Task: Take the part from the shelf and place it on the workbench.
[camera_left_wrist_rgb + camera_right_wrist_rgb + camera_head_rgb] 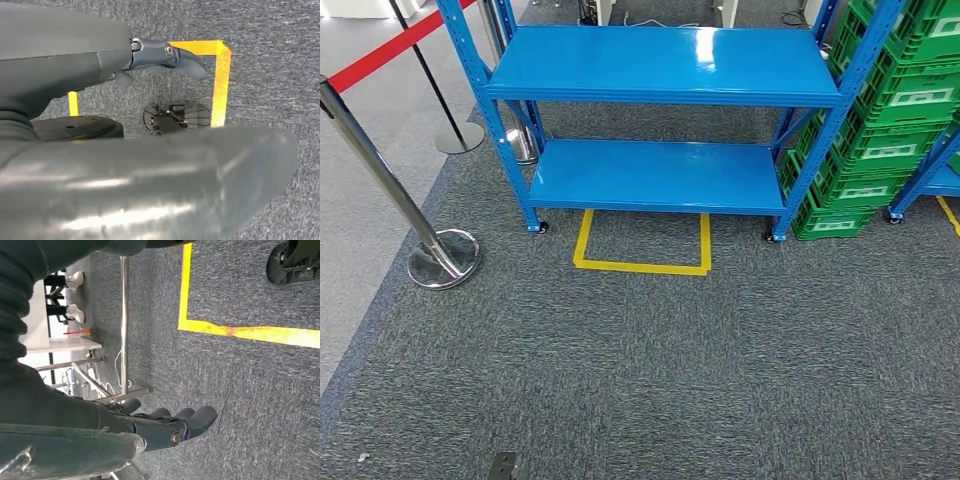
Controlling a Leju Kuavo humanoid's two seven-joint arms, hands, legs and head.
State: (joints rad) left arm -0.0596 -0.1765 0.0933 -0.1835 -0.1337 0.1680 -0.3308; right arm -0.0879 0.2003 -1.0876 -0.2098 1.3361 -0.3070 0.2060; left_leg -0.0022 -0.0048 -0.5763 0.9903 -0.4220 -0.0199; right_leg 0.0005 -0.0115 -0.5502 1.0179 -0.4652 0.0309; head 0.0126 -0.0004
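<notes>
A blue metal shelf stands ahead of me on the grey carpet, and both boards I can see are plain glossy blue. My left hand hangs over the carpet with its dark fingers stretched out and nothing in them; the thick grey thumb lies blurred in the foreground. My right hand also hangs low above the carpet, fingers extended side by side and holding nothing.
A yellow tape rectangle marks the floor in front of the shelf. Stacked green crates stand at the shelf's right. Two chrome stanchions with a red belt stand at the left. A person's white shoes show by a white table.
</notes>
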